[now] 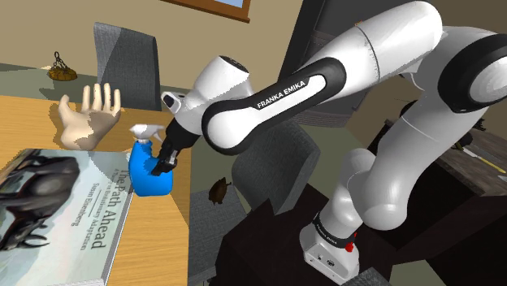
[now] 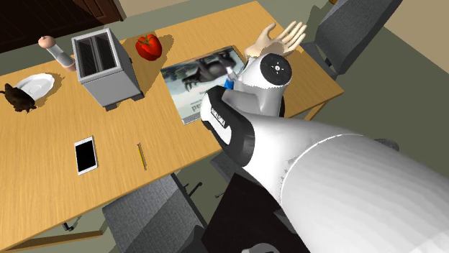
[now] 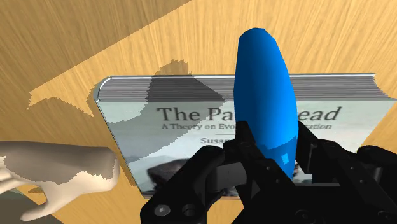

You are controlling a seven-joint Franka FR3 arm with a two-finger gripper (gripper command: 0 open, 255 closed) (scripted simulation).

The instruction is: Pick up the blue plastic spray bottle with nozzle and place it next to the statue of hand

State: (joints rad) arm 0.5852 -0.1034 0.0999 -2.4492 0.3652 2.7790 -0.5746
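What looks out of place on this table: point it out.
Nothing looks spilled or broken. The one oddity is the blue spray bottle: clasped in the gripper, it overlaps a corner of the book beside the hand statue.

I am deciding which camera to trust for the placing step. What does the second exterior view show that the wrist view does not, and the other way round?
Second exterior view adds: a toaster, a red round object, a phone and a pencil on the wooden table. Wrist view adds: the gripper clasping the blue spray bottle, and the title lettering on the book. Shared: the book, the hand statue beside it, the table.
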